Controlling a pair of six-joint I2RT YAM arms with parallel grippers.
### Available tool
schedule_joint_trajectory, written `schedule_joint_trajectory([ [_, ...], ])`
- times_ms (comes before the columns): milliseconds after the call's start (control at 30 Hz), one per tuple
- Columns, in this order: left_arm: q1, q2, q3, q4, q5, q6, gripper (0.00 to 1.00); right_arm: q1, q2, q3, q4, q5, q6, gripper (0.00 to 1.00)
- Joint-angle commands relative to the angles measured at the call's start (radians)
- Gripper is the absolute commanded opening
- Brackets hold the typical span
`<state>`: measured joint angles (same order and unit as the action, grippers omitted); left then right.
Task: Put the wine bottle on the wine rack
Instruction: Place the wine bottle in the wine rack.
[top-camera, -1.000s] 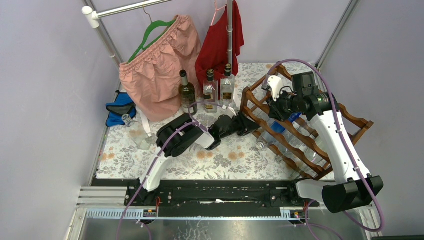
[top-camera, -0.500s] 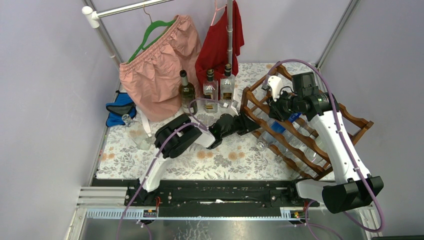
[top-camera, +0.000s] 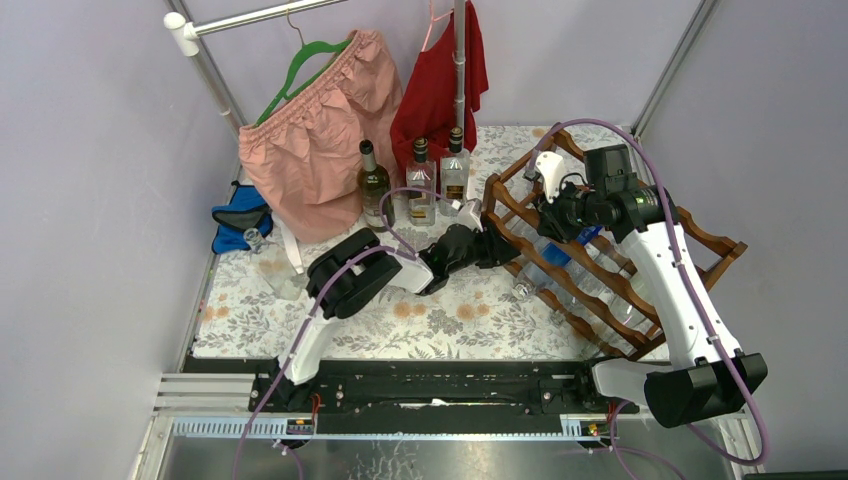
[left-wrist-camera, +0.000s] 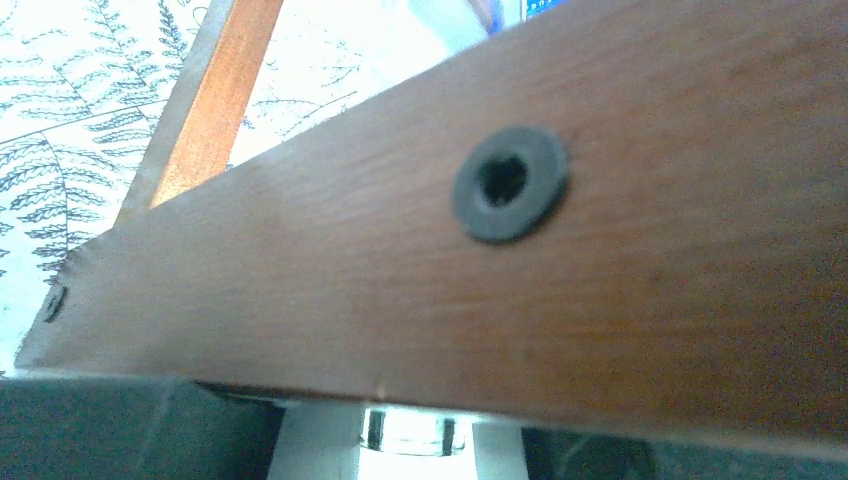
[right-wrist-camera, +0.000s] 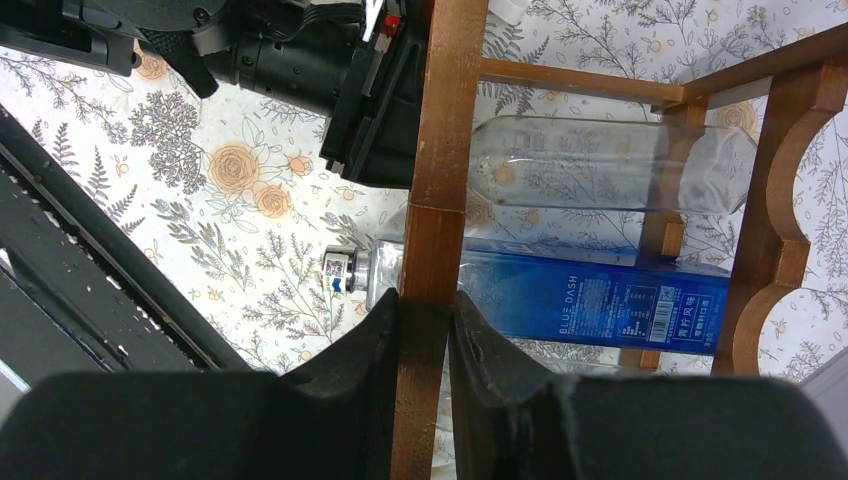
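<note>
Right fingers (right-wrist-camera: 365, 350) are clamped on a rail of the wine rack (top-camera: 492, 198), one finger on each side of the wood.

Left fingers (top-camera: 492, 248) are hard up against the rack's 9 o'clock end. The left wrist camera only gives you a blurred wooden rail (left-wrist-camera: 400, 300) with a dark bolt head (left-wrist-camera: 510, 183) filling the frame. Those fingers are apart.

The rack sits at 3 o'clock on the floral surface (top-camera: 300, 310), skewed to the surface edges. In it, lying flat, are a clear bottle (right-wrist-camera: 600, 165) and, just beside it, a blue-labelled bottle (right-wrist-camera: 590, 300) marked BLUE DASH.

The wine bottle (top-camera: 374, 185), dark glass, stands upright at 12 o'clock on the surface. It is not on the rack and neither arm touches it. It is just beside the pink garment (top-camera: 320, 140) at its 9 o'clock. Two squarer labelled bottles (top-camera: 420, 180) and (top-camera: 455, 170) stand at its 3 o'clock, between it and the rack. The red garment (top-camera: 440, 80) hangs behind those two.
</note>
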<state>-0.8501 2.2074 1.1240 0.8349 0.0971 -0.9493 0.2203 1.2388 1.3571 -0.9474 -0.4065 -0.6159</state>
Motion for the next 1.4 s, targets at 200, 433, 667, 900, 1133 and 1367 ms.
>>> schedule_joint_trajectory([
  [200,-0.009,-0.031,0.027,-0.183,-0.135,0.13,0.61,0.027,0.021,-0.045,-0.061,-0.16,-0.01,0.02],
  [433,-0.016,-0.045,0.046,-0.244,-0.178,0.171,0.64,0.028,0.027,-0.042,-0.059,-0.163,-0.007,0.02],
  [667,-0.027,-0.082,0.028,-0.282,-0.228,0.193,0.64,0.028,0.03,-0.041,-0.062,-0.166,-0.005,0.02],
  [900,-0.032,-0.112,0.021,-0.275,-0.205,0.2,0.63,0.028,0.03,-0.042,-0.062,-0.169,-0.005,0.02],
  [1133,-0.032,-0.14,-0.027,-0.201,-0.246,0.126,0.53,0.027,0.024,-0.049,-0.064,-0.166,-0.011,0.02],
  [1367,-0.031,-0.143,-0.078,-0.044,-0.155,0.076,0.6,0.028,0.022,-0.053,-0.067,-0.167,-0.013,0.02],
])
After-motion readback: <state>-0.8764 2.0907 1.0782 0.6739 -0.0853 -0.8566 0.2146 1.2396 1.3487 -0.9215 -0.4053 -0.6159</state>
